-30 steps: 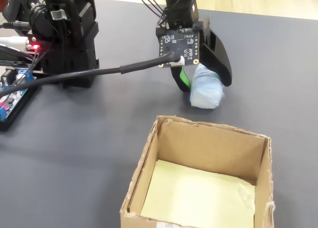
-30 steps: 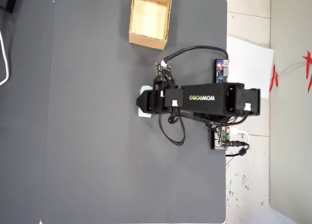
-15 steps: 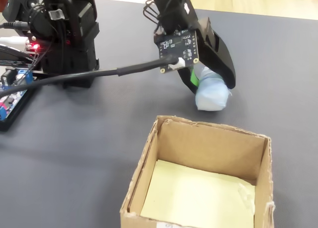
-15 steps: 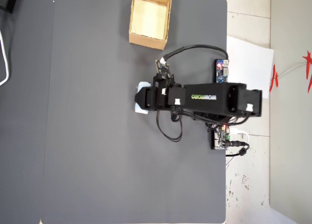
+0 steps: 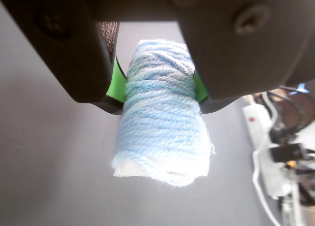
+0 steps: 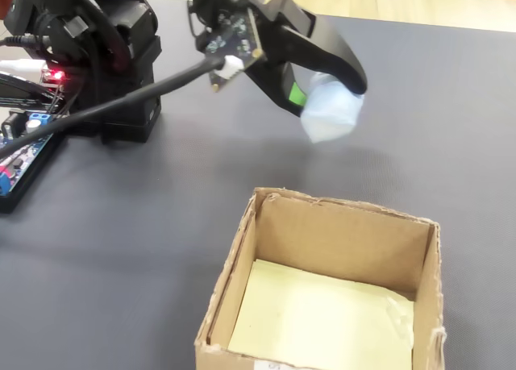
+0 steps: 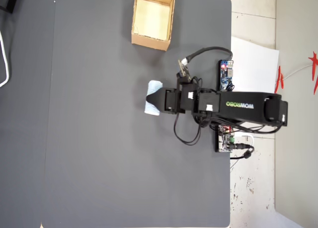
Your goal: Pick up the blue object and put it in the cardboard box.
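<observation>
The blue object (image 5: pixel 162 127), a pale blue roll of wound yarn, hangs in the air between my jaws. My gripper (image 5: pixel 156 90) is shut on it, green pads pressing both its sides. In the fixed view the roll (image 6: pixel 332 112) is lifted clear of the dark mat, with my gripper (image 6: pixel 322 96) above and behind the cardboard box (image 6: pixel 339 225). The overhead view shows the roll (image 7: pixel 153 98) at my gripper (image 7: pixel 155 100), well below the box (image 7: pixel 150 39) in that picture. The box stands open, with a pale yellowish floor.
The arm's black base (image 6: pixel 97 56) and circuit boards (image 6: pixel 20 144) stand at the fixed view's left, a cable (image 6: pixel 121 104) trailing to the wrist. A white paper sheet (image 7: pixel 256 64) lies beside the mat's right edge in the overhead view.
My gripper has lifted the blue roll off the mat and tilted up. In the overhead view the arm has drawn back to the right.
</observation>
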Controlling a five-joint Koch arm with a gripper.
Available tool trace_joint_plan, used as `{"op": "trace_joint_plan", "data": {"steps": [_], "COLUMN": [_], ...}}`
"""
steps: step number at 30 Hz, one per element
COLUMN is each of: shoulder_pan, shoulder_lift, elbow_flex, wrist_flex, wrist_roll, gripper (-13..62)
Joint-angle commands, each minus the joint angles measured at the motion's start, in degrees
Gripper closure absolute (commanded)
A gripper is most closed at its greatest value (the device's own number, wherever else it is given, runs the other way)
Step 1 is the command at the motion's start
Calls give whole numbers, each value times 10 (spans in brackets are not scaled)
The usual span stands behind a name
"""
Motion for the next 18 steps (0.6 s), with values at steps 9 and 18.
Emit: {"op": "trace_joint_plan", "data": {"steps": [9,18], "shoulder_pan": [96,221], "shoulder_lift": [48,-105], "elbow_flex": [-49,-276], "wrist_flex": [-88,-98], "wrist_roll": [-42,-131], "gripper": [347,347]}}
